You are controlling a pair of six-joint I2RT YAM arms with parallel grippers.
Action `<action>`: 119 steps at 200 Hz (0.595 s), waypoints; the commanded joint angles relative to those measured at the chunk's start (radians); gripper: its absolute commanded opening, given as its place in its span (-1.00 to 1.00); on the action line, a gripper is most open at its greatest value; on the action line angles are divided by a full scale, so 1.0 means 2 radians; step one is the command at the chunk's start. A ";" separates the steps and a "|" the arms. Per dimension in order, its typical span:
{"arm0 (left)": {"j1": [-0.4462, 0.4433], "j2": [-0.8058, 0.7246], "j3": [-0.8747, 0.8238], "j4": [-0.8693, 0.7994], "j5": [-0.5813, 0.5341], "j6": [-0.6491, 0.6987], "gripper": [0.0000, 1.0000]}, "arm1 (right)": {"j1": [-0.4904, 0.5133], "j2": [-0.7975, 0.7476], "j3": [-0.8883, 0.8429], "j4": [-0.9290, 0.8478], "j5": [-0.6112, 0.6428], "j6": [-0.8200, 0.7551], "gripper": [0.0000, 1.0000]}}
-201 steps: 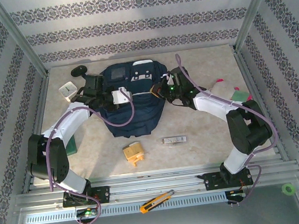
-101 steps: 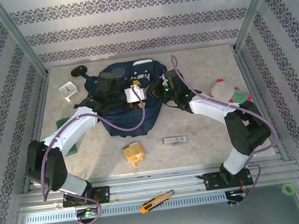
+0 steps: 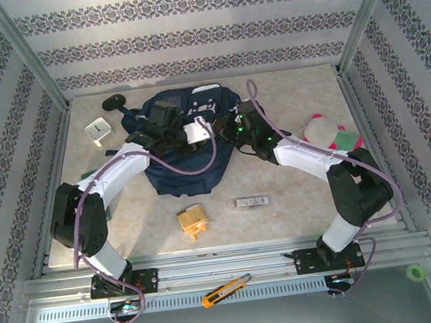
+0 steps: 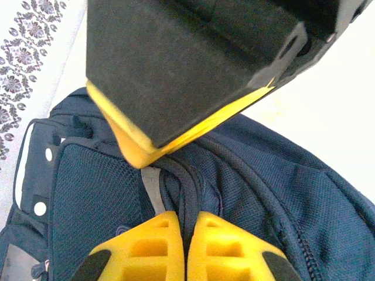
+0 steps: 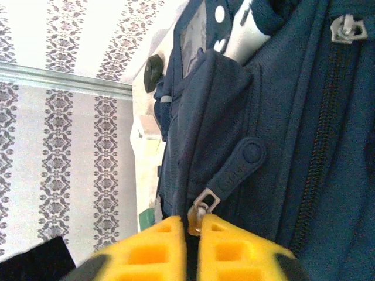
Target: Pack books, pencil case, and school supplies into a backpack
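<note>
The navy backpack point(image 3: 188, 161) lies at the table's middle back. My left gripper point(image 3: 166, 122) is over its upper part; in the left wrist view it point(image 4: 186, 219) is shut on a raised fold of backpack fabric point(image 4: 193, 187). My right gripper point(image 3: 232, 125) is at the bag's right side; in the right wrist view it point(image 5: 192, 225) pinches the metal zipper slider point(image 5: 199, 211) below its navy pull tab point(image 5: 240, 167). A tan-yellow block point(image 3: 193, 220) and a silver bar point(image 3: 251, 202) lie on the table in front of the bag. The books and pencil case are hidden.
A white square clock point(image 3: 97, 130) and a black mouse point(image 3: 113, 103) sit at the back left. A pink-green plush toy point(image 3: 325, 129) lies at the right. A utility knife point(image 3: 226, 289) rests on the front rail. A black and yellow gripper part point(image 4: 193, 70) looms close above the left fingers.
My left gripper moved slightly right over the bag, opened wide, then shut on the fabric. The bag's top bunched up. The right gripper shifted slightly left.
</note>
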 commanded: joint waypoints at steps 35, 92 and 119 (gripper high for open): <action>0.075 -0.062 -0.019 0.023 0.134 -0.050 -1.00 | -0.059 -0.116 -0.082 0.060 -0.089 -0.239 -0.02; 0.110 -0.084 -0.053 0.101 0.237 -0.099 -1.00 | -0.142 -0.026 -0.045 0.030 -0.293 -0.585 0.01; 0.112 -0.090 -0.058 0.097 0.244 -0.087 -1.00 | -0.160 0.040 0.013 -0.030 -0.342 -0.726 -0.06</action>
